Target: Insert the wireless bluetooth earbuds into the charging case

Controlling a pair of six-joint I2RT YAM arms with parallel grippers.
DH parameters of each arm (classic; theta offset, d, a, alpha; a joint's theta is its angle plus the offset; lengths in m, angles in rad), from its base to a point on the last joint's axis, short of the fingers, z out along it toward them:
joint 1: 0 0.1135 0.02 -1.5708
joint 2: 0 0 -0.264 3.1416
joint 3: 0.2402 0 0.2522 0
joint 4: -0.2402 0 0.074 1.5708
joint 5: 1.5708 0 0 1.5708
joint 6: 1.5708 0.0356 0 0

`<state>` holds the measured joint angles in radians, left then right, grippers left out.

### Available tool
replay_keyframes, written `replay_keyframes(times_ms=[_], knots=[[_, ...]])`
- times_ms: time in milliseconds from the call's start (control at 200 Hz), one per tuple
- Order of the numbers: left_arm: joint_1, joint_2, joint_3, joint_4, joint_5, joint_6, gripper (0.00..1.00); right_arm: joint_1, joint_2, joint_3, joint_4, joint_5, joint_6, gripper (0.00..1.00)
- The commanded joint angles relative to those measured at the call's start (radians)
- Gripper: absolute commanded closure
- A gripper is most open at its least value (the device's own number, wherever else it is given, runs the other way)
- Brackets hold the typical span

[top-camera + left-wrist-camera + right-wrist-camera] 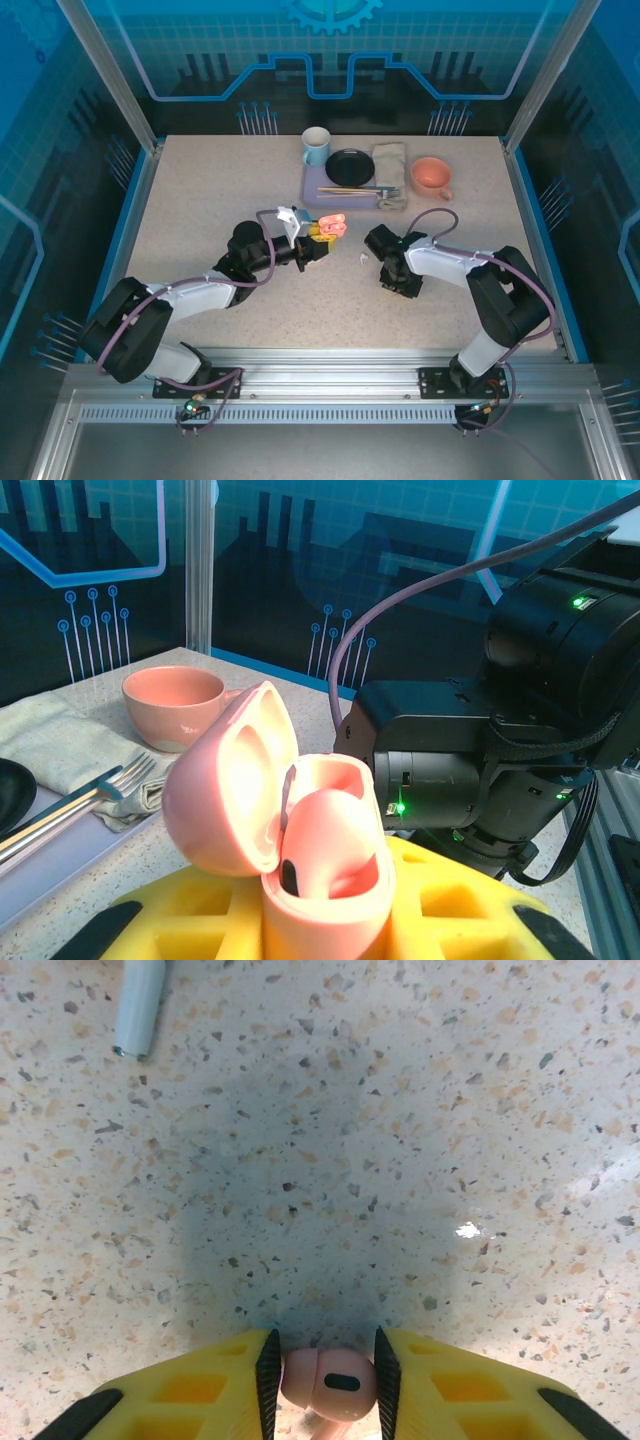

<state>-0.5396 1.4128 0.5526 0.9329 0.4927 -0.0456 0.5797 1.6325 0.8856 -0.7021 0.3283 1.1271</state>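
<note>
My left gripper (318,242) is shut on the salmon-pink charging case (330,895), held upright with its lid (225,780) swung open to the left. One pink earbud (325,840) sits inside the case. Just right of it, my right gripper (396,278) points down at the table. In the right wrist view this gripper (326,1372) is part open, with a second pink earbud (328,1382) between its yellow fingers (200,1400). A white earbud (138,1005) lies loose on the table, seen from above (362,258) between the two grippers.
A white camera mount (290,216) sits on the left wrist. At the back stands a purple tray (312,190) with a blue mug (316,146), black plate (350,167), cutlery and napkin (390,165). A pink cup (432,176) stands right of it.
</note>
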Motion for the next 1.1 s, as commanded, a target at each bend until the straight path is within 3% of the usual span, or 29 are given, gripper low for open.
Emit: replay_keyframes(times_ms=[0, 545, 1095], knots=[[0.006, 0.008, 0.0, 0.045, -0.005, 0.012, 1.0, -0.011, 0.006, -0.024, -0.049, 0.012, 0.02, 0.68], [0.005, 0.014, 0.0, 0.047, -0.021, 0.018, 1.0, -0.006, -0.093, -0.017, -0.056, 0.015, 0.017, 0.71], [0.02, 0.018, -0.02, 0.044, -0.036, 0.011, 1.0, 0.007, -0.379, 0.045, 0.049, 0.024, -0.129, 0.71]])
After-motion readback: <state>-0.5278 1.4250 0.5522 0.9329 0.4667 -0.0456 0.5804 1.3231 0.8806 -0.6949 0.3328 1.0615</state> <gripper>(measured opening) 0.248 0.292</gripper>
